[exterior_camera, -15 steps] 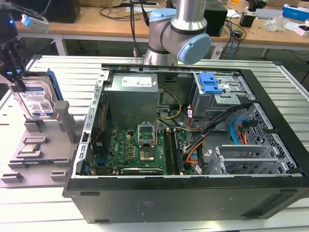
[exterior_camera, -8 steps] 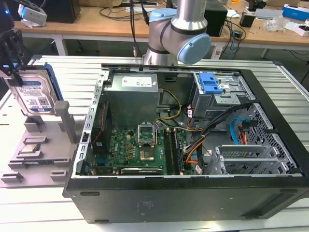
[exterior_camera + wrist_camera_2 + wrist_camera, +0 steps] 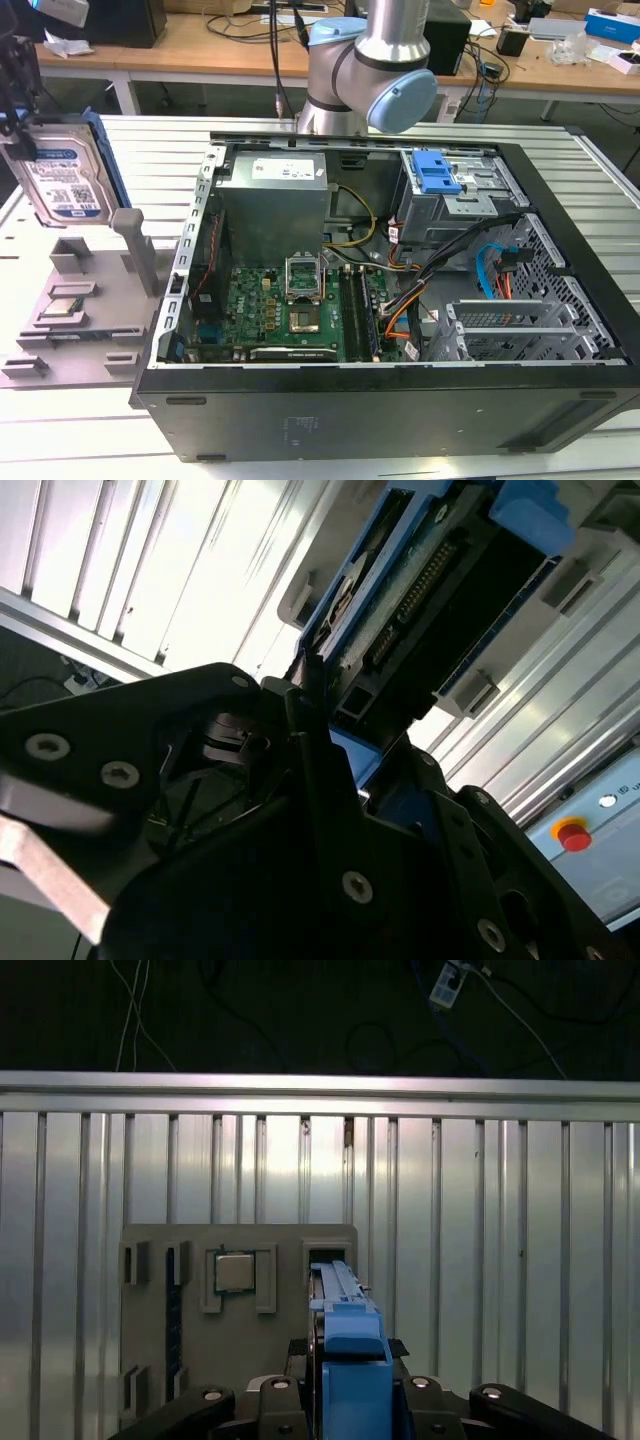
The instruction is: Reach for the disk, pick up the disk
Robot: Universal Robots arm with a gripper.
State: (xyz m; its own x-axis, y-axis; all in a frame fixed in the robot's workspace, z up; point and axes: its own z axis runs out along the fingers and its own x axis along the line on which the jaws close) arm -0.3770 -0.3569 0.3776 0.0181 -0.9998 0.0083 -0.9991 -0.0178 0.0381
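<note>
Far left in the exterior view, high over the desk (image 3: 150,150): gripper (image 3: 18,125), fingers (image 3: 420,1410) drawn in tight on the blue carrier frame of the disk (image 3: 62,178), with no gap showing beside the frame in the first wrist view. Held at its upper end, hanging clear above the grey holder (image 3: 90,300). Just below, seated in a pocket of that holder, the small square chip (image 3: 62,308). Further right, the open computer case (image 3: 400,420), and behind it the arm (image 3: 375,70).

Likely to go wrong: slipping or swinging, since the hold is on smooth plastic at one end with most of the weight below. Also catching the holder's upright post on a sideways move, with the lower edge so near it.

On edge, long axis close to vertical, top leaning slightly toward the exterior view's left. Label face turned toward the exterior camera; connector row (image 3: 420,590) visible in the second wrist view.
</note>
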